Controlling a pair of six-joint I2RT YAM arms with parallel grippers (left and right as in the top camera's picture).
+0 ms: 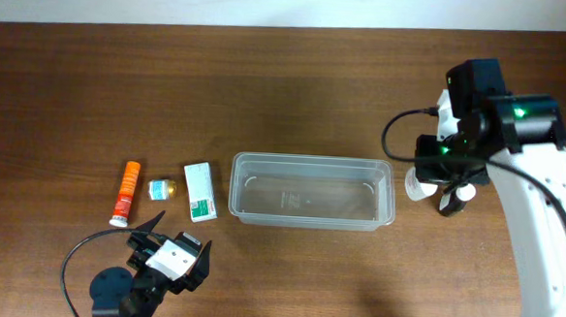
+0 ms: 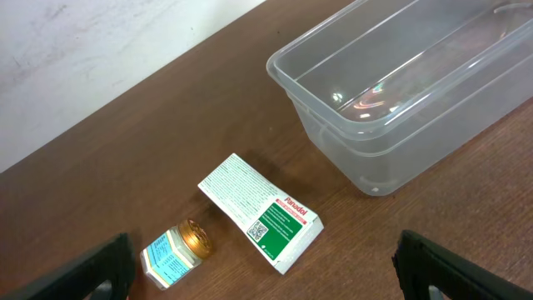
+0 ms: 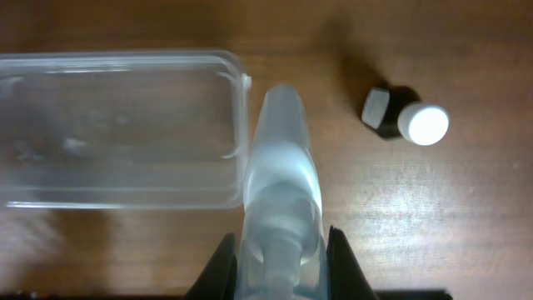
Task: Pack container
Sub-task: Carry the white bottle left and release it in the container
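Note:
The clear plastic container stands empty at the table's middle; it also shows in the left wrist view and the right wrist view. My right gripper is shut on a translucent white bottle, held just outside the container's right end. My left gripper is open and empty near the front left, short of a white-and-green carton and a small gold-lidded jar.
An orange tube lies left of the jar. A small dark bottle with a white cap stands on the table right of the container, beside the held bottle. A black cable loops by the right arm.

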